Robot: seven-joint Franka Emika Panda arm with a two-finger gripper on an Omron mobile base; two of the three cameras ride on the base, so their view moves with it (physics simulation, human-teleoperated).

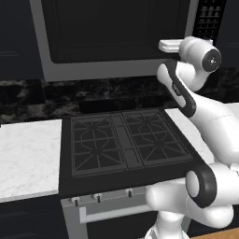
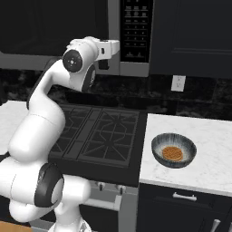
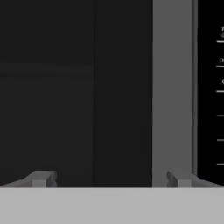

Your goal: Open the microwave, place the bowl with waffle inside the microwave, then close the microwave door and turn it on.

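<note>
Facing the shut microwave door (image 3: pixel 78 87), your gripper (image 3: pixel 109 179) hangs spread and empty, its fingertips (image 3: pixel 41 178) in front of its dark panel and grey strip. Closing off-centre risks slipping off the handle. Farther right, the bowl (image 2: pixel 174 150) holding the waffle (image 2: pixel 172 153) waits on the counter (image 2: pixel 204 136).

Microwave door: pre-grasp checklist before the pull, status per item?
1. microwave door shut, ready to pull: ok.
2. gripper open, fingertips spread wide: ok.
3. Vertical handle sits between the fingertips in the hand view: no, dark door panel there.
4. Contact with the handle: cannot tell; depth is not readable.
5. bowl with waffle upright on the counter right of the stove, away from the arm: ok.
6. Room for the door to swing past the arm: cannot tell.
</note>
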